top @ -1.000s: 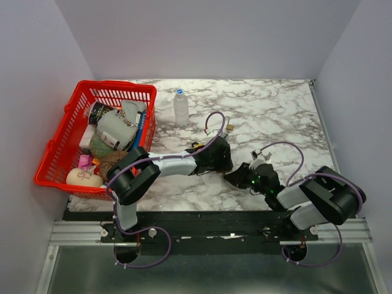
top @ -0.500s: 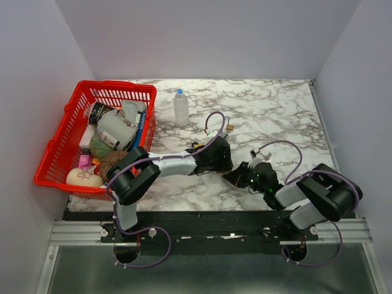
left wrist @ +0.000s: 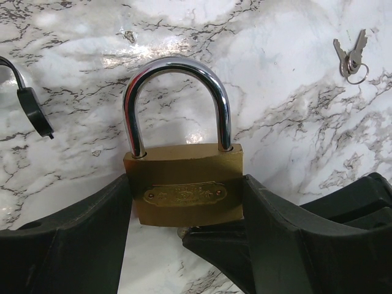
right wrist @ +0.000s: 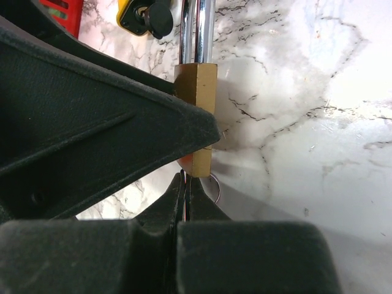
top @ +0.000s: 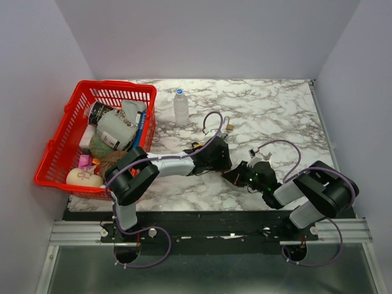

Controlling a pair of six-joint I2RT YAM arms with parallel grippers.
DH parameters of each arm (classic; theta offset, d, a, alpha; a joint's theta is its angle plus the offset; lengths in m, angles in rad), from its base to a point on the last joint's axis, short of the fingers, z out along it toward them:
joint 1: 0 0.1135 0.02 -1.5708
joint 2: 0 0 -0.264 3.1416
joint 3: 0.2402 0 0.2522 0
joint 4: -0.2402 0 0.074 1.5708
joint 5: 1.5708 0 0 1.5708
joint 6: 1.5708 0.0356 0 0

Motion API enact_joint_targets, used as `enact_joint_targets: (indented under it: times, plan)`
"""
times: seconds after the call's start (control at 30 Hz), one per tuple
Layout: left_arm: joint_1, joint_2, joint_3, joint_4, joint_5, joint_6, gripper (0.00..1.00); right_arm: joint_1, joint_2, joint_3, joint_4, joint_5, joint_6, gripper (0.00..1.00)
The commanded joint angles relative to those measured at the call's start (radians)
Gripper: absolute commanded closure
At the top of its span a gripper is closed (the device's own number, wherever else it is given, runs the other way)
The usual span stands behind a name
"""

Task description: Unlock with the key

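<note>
A brass padlock (left wrist: 182, 191) with a closed steel shackle (left wrist: 177, 67) is held over the marble table. My left gripper (left wrist: 184, 187) is shut on the padlock's body, one finger on each side. In the top view the left gripper (top: 215, 157) is at the table's middle. My right gripper (top: 233, 175) meets it from the right. In the right wrist view the right gripper (right wrist: 185, 184) is shut on a thin key (right wrist: 186, 191) at the bottom of the padlock (right wrist: 199, 92). A key ring (right wrist: 216, 187) hangs beside it. The keyhole is hidden.
A pair of spare keys (left wrist: 350, 56) lies on the table at the far right, also in the top view (top: 229, 127). A plastic bottle (top: 181, 107) stands behind. A red basket (top: 57, 146) full of items sits at the left. White walls enclose the table.
My right gripper has edged left and a little up toward the padlock's bottom. The left gripper and the padlock have stayed in place.
</note>
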Motion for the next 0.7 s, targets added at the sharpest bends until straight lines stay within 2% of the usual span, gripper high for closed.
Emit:
enact_joint_targets:
  times: [0.0,0.2,0.67]
  plan:
    - [-0.003,-0.032,-0.057,0.053,0.05,-0.001,1.0,0.009,0.013,0.005,0.081,0.068,-0.031,0.99]
    - [-0.019,-0.048,-0.112,0.09,0.098,-0.019,1.0,0.007,0.007,0.012,0.104,0.103,-0.071,0.99]
    - [-0.095,-0.024,-0.128,0.095,0.113,-0.048,1.0,0.009,-0.063,-0.029,0.229,0.196,-0.217,0.99]
